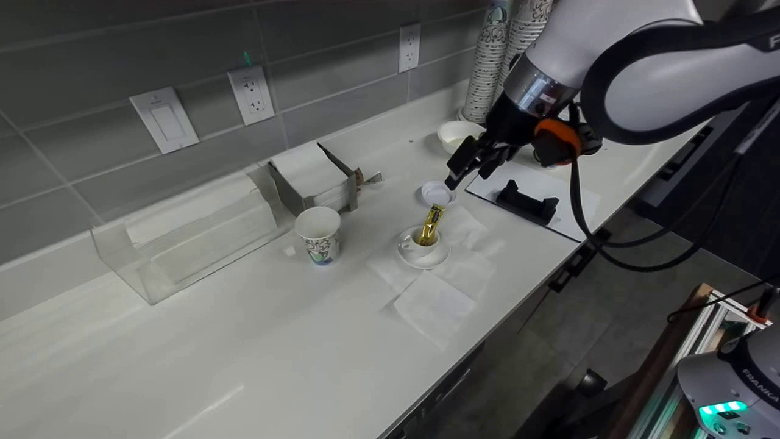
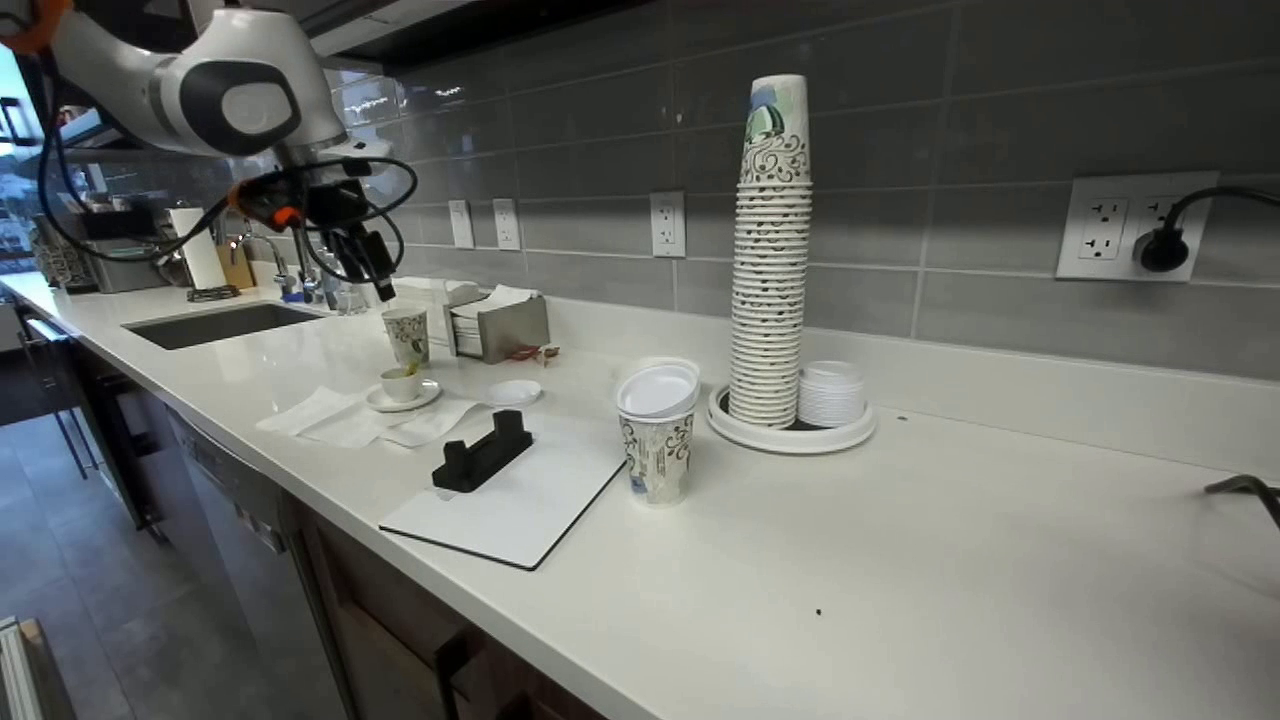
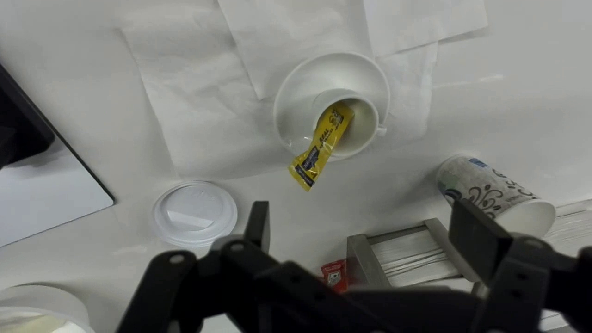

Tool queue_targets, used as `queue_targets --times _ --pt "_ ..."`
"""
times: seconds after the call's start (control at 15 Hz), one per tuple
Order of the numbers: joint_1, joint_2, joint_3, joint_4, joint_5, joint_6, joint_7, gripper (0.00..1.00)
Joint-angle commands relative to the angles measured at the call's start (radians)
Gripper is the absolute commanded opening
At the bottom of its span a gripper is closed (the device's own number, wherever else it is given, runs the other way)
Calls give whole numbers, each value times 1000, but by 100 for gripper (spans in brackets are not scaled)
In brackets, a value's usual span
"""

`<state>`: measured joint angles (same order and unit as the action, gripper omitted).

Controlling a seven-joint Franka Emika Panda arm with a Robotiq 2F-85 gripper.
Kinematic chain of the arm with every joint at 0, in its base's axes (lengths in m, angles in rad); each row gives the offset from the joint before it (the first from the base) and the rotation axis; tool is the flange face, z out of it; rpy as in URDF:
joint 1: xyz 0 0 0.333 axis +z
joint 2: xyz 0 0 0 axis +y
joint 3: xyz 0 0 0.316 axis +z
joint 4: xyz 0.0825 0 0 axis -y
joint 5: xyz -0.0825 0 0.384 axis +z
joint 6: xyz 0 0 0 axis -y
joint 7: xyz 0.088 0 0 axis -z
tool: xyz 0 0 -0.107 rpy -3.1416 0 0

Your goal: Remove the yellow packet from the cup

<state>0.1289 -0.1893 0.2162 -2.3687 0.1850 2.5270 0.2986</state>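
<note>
Counter point(image 1: 262, 353): yellow packet point(image 3: 323, 143) (tilted in cup point(image 3: 365, 124)) below, apart from end effector point(image 3: 361, 208).

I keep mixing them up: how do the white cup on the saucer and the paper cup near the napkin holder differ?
The white cup is clearly shorter than the paper cup. The white cup is plain; the paper cup is patterned. A yellow packet sticks out of the white cup; none shows in the paper cup. Both stand upright.
</note>
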Motion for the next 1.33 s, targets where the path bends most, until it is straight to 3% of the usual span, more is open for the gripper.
queue_targets --times 0.0,0.27,0.47,0.6,0.73,0.93,1.07,1.27 --pt "11 15 -15 -10 -1 34 -12 100" --pt "18 60 -34 -10 30 84 -72 100" --pt "49 123 -65 -28 175 265 -249 100" --pt "77 179 -80 -14 338 356 -409 100" --pt "93 226 -90 36 502 318 -541 100" --pt "58 264 -66 90 733 209 -777 100" --pt "40 274 -83 79 774 142 -812 100" --pt "0 281 -90 43 721 50 -737 100"
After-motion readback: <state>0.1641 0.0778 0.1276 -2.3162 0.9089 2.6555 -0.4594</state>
